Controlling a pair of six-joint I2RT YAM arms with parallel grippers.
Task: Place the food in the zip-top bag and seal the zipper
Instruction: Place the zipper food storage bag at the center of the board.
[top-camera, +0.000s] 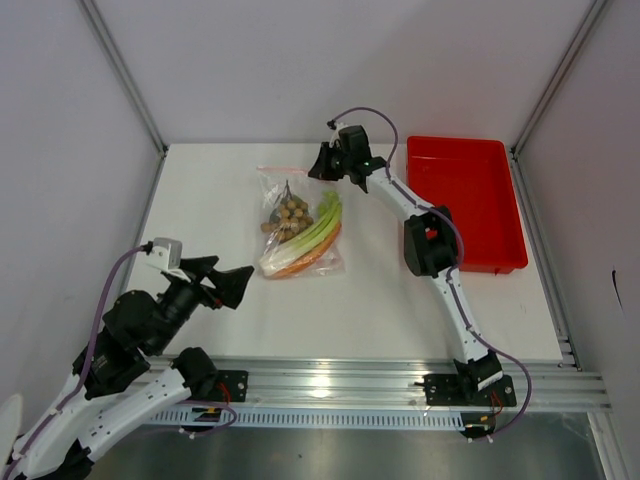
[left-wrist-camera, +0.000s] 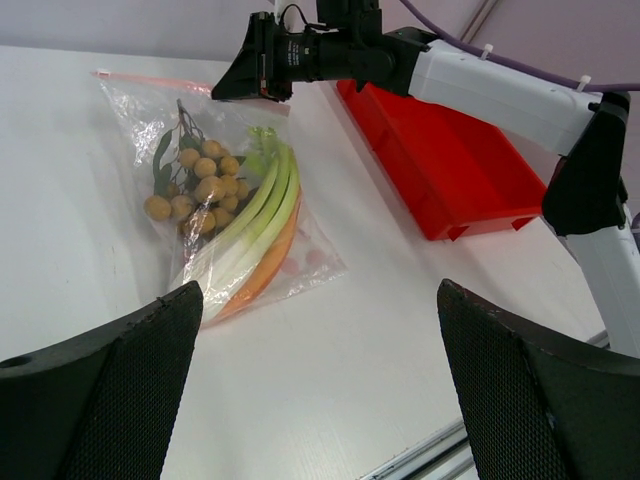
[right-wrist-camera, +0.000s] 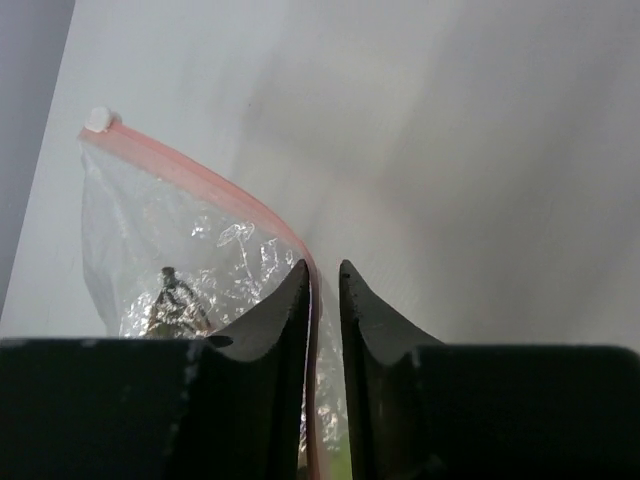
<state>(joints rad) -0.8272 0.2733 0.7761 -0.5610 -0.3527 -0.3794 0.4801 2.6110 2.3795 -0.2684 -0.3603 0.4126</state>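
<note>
The clear zip-top bag (top-camera: 300, 222) lies flat on the white table with the food inside: a bunch of yellow-brown longans (top-camera: 290, 212), a white-and-green stalk (top-camera: 312, 236) and an orange-skinned wedge (top-camera: 298, 267) under it. The pink zipper (right-wrist-camera: 200, 175) runs along the bag's far edge, with its white slider (right-wrist-camera: 98, 120) at the left end. My right gripper (right-wrist-camera: 322, 267) sits at the zipper's right end, jaws parted by a narrow gap, the pink strip lying in that gap against one finger. My left gripper (top-camera: 235, 280) hovers wide open near the front left, holding nothing.
A red tray (top-camera: 465, 200) stands at the back right, beside the right arm's elbow (top-camera: 428, 243). A metal rail (top-camera: 400, 385) runs along the table's near edge. Grey walls close in the table on the left, right and back.
</note>
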